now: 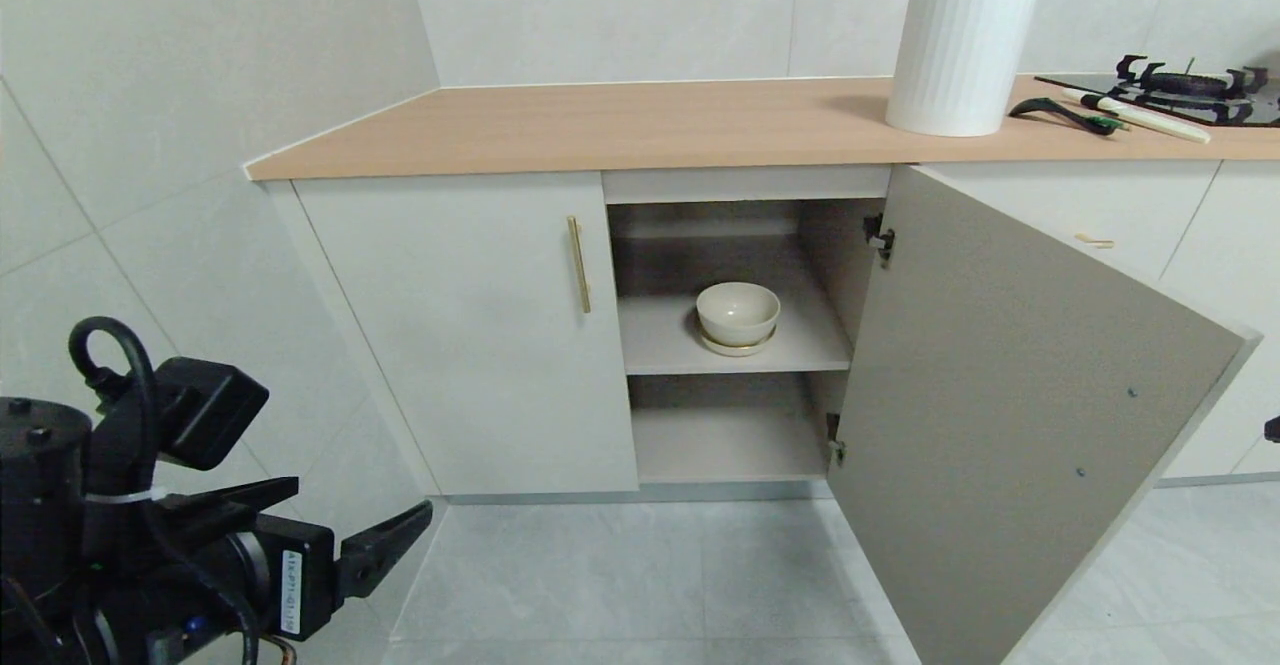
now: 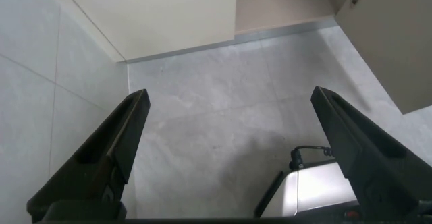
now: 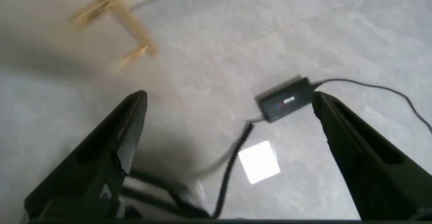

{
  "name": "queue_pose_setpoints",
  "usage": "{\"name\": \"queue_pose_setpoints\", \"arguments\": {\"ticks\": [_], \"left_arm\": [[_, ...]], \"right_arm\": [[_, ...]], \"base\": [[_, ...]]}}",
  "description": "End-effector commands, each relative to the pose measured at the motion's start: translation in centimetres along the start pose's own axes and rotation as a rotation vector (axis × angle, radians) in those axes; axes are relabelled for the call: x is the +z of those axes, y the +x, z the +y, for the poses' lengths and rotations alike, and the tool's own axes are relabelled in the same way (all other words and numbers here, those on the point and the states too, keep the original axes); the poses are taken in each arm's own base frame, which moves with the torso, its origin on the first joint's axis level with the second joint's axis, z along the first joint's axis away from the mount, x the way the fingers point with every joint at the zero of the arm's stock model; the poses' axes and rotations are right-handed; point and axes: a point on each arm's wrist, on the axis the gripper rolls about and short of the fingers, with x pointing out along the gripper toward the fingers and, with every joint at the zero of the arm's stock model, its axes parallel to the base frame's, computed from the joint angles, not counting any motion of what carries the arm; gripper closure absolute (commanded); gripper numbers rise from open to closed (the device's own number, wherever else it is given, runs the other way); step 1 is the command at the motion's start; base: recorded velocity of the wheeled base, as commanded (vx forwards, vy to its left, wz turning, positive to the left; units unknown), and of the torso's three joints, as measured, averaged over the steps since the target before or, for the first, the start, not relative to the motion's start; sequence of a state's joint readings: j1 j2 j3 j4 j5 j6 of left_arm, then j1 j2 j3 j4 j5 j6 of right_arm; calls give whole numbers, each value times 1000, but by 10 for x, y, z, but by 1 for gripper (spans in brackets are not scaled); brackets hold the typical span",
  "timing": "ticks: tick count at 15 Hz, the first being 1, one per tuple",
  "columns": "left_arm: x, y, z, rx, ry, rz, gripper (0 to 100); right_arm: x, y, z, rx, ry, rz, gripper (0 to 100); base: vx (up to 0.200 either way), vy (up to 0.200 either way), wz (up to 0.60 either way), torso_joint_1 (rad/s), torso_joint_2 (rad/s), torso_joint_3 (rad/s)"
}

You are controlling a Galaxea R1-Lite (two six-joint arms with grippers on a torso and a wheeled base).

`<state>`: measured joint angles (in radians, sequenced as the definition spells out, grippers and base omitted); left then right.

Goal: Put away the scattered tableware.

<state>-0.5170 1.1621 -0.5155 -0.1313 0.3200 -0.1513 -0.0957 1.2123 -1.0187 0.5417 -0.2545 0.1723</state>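
The bowl [image 1: 738, 311] is sitting on a plate [image 1: 735, 348] mid-shelf [image 1: 660, 340], with room on both sides. The door [image 1: 1000, 395] is standing wide open at right. The left claw [image 1: 360, 505] and right claw [image 3: 228, 97] are gaping open above the floor.

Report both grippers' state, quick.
Left gripper: open, holding nothing.
Right gripper: open, holding nothing.

glossy ceramic bowl [image 1: 738, 313], wood-look countertop [image 1: 620, 125], matt cabinet door [image 1: 1000, 395].
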Motion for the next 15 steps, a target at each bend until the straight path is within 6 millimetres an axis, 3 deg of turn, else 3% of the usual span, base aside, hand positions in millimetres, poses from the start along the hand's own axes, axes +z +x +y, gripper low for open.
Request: {"name": "queue_pose_setpoints", "arguments": {"ticks": [1,4,7,12,15], "left_arm": [[0,0,0,1,-1,0,0],[0,0,0,1,-1,0,0],[0,0,0,1,-1,0,0],[0,0,0,1,-1,0,0],[0,0,0,0,-1,-1,0]], "right_arm": [[6,18,1,-16,25,-2,0],[9,56,6,-20,60,-72,0],[7,77,12,-7,69,-93,0],[5,76,25,140,109,-75,0],[-1,70,47,251,100,-45,0]], "base": [[0,0,0,0,0,0],[0,0,0,0,0,0],[0,0,0,0,0,0],[0,0,0,0,0,0],[0,0,0,0,0,0]]}}
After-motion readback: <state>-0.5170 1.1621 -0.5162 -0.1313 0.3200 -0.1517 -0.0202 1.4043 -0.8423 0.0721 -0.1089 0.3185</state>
